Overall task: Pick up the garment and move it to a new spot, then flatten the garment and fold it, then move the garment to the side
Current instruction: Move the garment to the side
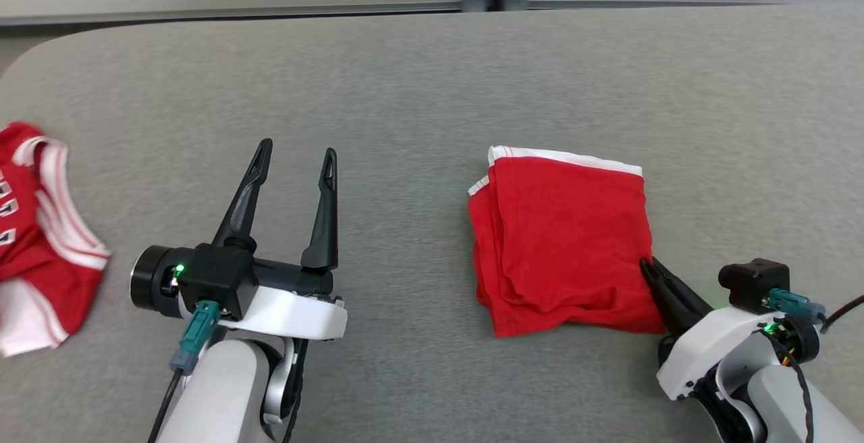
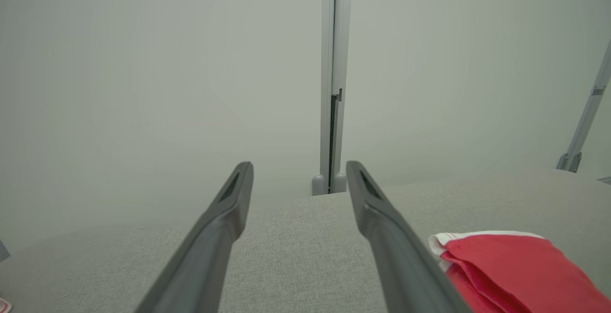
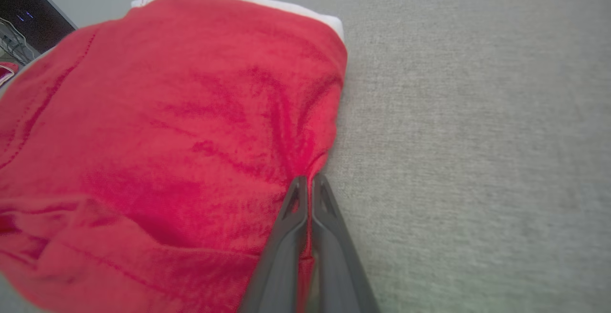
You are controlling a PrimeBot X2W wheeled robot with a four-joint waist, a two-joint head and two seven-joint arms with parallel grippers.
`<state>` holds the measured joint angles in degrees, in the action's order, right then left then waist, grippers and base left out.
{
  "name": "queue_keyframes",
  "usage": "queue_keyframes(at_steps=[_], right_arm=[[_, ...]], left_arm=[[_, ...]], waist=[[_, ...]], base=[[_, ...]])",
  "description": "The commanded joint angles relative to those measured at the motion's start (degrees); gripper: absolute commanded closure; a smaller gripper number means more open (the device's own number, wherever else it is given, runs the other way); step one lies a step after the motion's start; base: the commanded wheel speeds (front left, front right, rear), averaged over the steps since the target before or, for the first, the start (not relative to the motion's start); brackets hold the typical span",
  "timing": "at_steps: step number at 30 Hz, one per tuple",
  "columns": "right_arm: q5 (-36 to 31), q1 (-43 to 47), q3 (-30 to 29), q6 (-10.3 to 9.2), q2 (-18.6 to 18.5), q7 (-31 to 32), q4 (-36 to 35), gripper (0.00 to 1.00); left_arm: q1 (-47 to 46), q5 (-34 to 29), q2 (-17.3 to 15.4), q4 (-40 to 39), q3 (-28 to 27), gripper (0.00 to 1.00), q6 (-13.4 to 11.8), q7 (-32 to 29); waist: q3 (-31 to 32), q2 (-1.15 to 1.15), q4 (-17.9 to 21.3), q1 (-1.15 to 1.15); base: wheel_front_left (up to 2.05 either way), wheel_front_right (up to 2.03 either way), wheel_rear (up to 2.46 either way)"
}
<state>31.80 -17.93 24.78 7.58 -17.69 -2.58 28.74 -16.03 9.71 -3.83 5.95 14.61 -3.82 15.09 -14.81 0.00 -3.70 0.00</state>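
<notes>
A folded red garment with white trim along its far edge lies on the grey table, right of centre. My right gripper is shut on its near right edge; in the right wrist view the two dark fingers pinch the red cloth, which puckers toward the tips. My left gripper stands open over bare table to the garment's left, with nothing between its fingers. In the left wrist view the garment sits at the lower right, beside the right-hand finger.
A second red and white garment lies crumpled at the table's left edge. The grey table stretches bare toward its far edge, with a pale wall and a vertical post behind it.
</notes>
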Motion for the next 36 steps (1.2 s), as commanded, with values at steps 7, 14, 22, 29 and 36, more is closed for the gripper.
queue_keyframes(at_steps=[7, 14, 22, 29, 36], right_arm=[[1.95, -3.39, 1.81, -0.14, -2.8, -1.53, 2.52, 1.0], [3.27, -10.8, 2.78, -0.13, -7.26, -3.88, 6.45, 1.0], [5.57, -21.88, 2.26, -0.14, -13.69, -7.42, 14.87, 1.0], [8.15, -28.87, 0.21, -0.13, -18.31, -9.7, 22.67, 1.0], [9.28, -35.35, -2.03, -0.13, -20.8, -11.78, 29.02, 0.85]], left_arm=[[-1.6, -1.05, -1.03, -0.4, 1.29, 0.0, 0.77, -0.48], [-5.07, -2.97, -2.2, -1.64, 3.12, 0.0, 1.21, -3.59], [-9.24, -5.49, -4.43, -4.26, 4.38, 0.0, 1.75, -8.31], [-12.01, -6.42, -4.99, -6.56, 5.43, 0.0, 2.14, -9.77], [-14.99, -7.58, -5.3, -8.29, 6.55, 0.0, 2.65, -10.81]], waist=[[-1.14, 0.0, 11.94, 0.0], [-6.22, 0.0, 17.42, 0.0], [-14.05, 0.0, 18.47, 0.0], [-18.62, 0.0, 16.89, 0.0], [-23.06, 0.0, 15.56, 0.0]], base=[[0.0, 0.0, 0.0], [0.0, 0.0, 0.0], [0.0, 0.0, 0.0], [0.0, 0.0, 0.0], [0.0, 0.0, 0.0]])
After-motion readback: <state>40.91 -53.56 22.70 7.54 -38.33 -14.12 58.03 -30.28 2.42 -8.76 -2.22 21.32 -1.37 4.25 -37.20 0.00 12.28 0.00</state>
